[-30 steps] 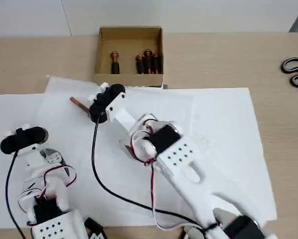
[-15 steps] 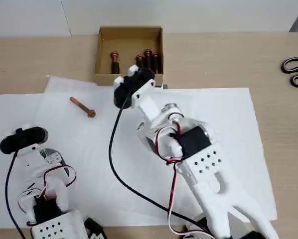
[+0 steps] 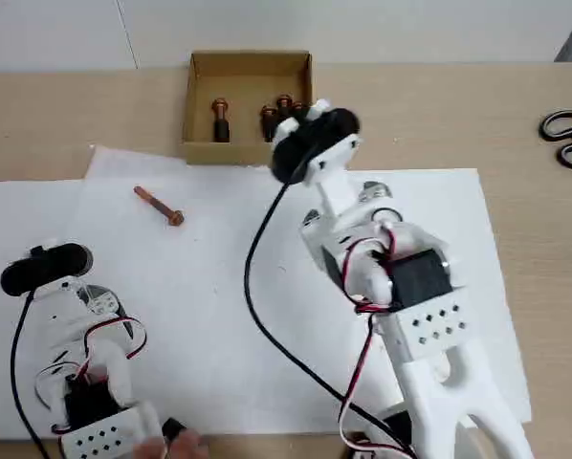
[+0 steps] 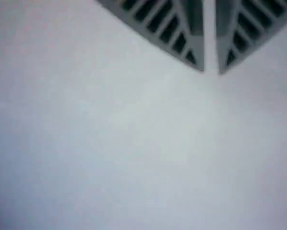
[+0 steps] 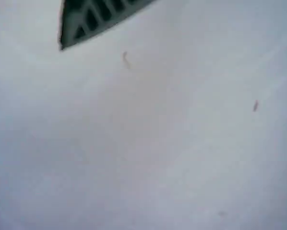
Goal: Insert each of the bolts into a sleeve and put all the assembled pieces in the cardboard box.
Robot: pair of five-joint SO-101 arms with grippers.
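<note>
**Right arm at the box, one bolt waiting on the paper.** Your right gripper (image 3: 288,129) hangs at the near right corner of the cardboard box (image 3: 229,151). You cannot tell whether it is open or closed, because its black camera housing (image 3: 319,143) covers it from above. The left gripper (image 4: 211,71) sits low over the white paper (image 3: 439,220) at the near left of the table. Its jaws are drawn almost together, with a thin slit between them and nothing in them. One loose bolt (image 3: 160,206) lies on the paper, well apart from both arms, its head at the nearer end.

That bolt looks to be the work remaining. Take it across the shank just beside the head, so the long end stands free for assembly, and lift it straight up so it does not roll. When you go to the box, carry past the near wall before letting go. Aim for the bare floor between the single assembled piece (image 3: 220,120) and the cluster (image 3: 284,115) on the right.

Three things are hidden from you:
- whatever the right gripper may hold
- the box's near right corner, behind the right arm (image 3: 401,277)
- the exact count in the cluster, which is partly covered
</note>
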